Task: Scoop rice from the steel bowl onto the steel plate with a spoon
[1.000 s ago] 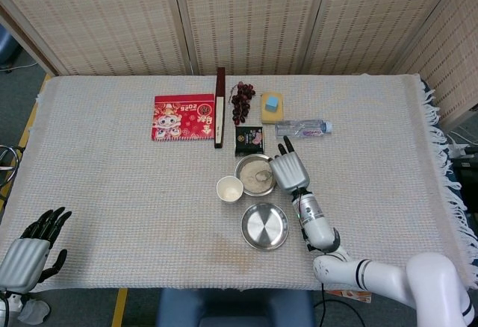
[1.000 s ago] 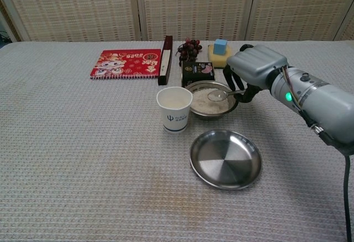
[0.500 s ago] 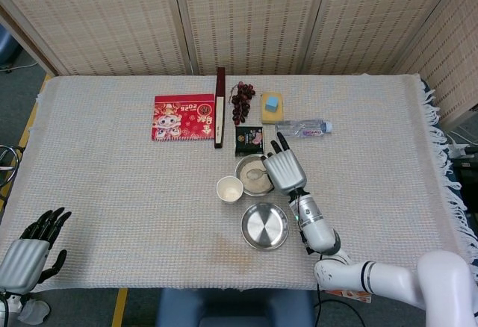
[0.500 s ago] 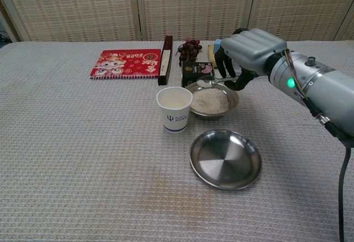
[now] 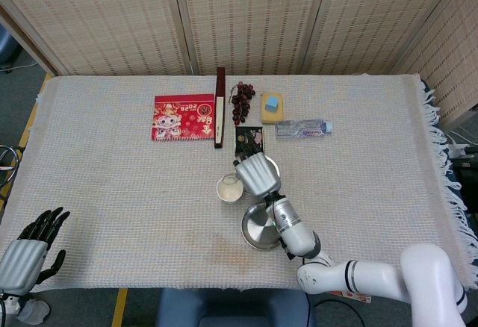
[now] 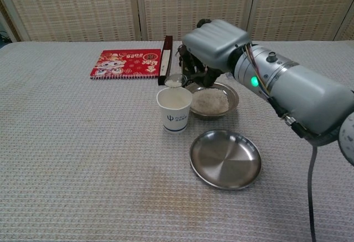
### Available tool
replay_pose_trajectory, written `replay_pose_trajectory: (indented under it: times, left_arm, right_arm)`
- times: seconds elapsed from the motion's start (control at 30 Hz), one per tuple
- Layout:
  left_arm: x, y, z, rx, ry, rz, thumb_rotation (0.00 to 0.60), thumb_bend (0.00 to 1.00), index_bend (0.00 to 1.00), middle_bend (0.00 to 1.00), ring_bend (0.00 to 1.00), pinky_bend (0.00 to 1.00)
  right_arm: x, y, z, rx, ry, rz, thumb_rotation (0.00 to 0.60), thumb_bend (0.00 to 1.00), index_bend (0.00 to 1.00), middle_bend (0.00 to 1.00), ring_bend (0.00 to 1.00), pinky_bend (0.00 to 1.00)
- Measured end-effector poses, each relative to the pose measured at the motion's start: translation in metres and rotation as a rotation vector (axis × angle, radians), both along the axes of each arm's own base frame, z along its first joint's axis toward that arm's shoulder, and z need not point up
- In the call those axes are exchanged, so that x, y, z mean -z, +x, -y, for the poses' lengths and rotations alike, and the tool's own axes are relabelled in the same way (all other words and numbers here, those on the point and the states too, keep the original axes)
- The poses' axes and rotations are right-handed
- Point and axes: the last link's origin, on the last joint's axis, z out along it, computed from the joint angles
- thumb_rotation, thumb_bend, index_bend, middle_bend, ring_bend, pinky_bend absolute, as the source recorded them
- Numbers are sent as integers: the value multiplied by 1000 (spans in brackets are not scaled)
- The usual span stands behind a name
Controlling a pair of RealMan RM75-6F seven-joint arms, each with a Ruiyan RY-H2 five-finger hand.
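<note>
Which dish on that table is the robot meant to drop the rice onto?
Find the robot's right hand holding a spoon mid-table. Below it sits a bowl of rice, and nearer the robot lies the plate. It is the flat, shiny round dish with nothing on it, unlike the paper cup.

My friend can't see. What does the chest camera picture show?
The robot's right hand holds a spoon of rice above a paper cup. Beside the cup sits a steel bowl of rice, with an empty steel plate nearer the camera.
</note>
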Motion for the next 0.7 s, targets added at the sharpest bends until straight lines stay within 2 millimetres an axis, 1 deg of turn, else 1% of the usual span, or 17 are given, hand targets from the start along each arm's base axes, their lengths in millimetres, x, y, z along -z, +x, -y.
replay_pose_trajectory:
  times: [0.2,0.53,0.7]
  left_arm:
    - [-2,-1,0,1,2,4,600,476,0,0,0,193]
    - [-3,0,1,6,3,7,600,475,0,0,0,193]
    - [-4,0,2,7,6,10,600,475,0,0,0,193]
  right_arm:
    - [11,6,-6,-83,-62,-151,600,352,885,570,163,68]
    - [24,12,-18,-260,-217,-459,600,352,878,571,163,66]
    - [27,15,-26,-364,-284,-548,600,351,874,571,163,61]
